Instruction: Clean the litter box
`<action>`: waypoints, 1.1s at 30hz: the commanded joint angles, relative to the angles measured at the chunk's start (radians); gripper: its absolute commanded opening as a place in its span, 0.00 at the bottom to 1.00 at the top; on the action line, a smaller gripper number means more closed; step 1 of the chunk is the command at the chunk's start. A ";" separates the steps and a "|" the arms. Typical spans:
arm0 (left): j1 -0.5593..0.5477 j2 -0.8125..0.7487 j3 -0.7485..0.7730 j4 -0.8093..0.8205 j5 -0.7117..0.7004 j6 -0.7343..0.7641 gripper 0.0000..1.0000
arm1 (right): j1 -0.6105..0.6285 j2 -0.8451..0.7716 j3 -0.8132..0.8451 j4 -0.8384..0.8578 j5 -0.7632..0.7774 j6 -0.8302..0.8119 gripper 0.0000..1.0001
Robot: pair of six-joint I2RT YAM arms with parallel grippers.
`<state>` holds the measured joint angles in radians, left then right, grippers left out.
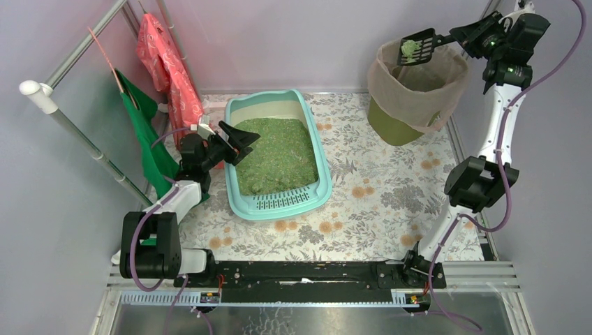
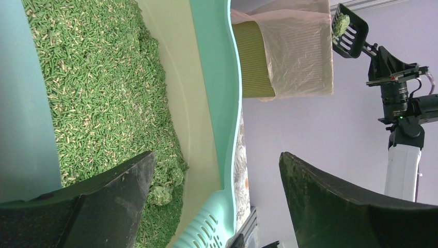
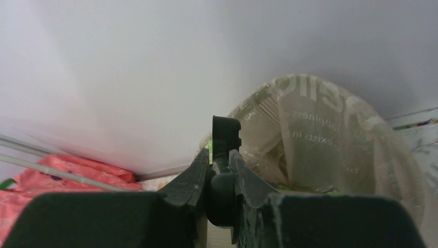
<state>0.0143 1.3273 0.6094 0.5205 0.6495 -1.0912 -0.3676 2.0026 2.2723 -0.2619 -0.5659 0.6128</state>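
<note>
Left hand (image 1: 244,144) released, just above the litter box (image 1: 322,162); right hand (image 1: 452,36) well apart, clenched on a scoop (image 1: 424,40).

You see the litter box (image 1: 283,202) sitting flat and upright, left of centre in the top view, its long side running away from the arms. It is pale turquoise with a wide rim, its slotted grille step nearest you, and green granules (image 1: 276,157) cover its floor
</note>
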 commanded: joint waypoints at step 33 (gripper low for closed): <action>-0.007 0.032 -0.028 -0.034 -0.017 0.034 0.99 | 0.361 -0.101 -0.084 -0.110 0.103 -0.669 0.00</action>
<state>0.0105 1.3319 0.6094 0.5228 0.6518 -1.0920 -0.0643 1.9041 2.1723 -0.4149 -0.3805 -0.1066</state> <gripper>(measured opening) 0.986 0.206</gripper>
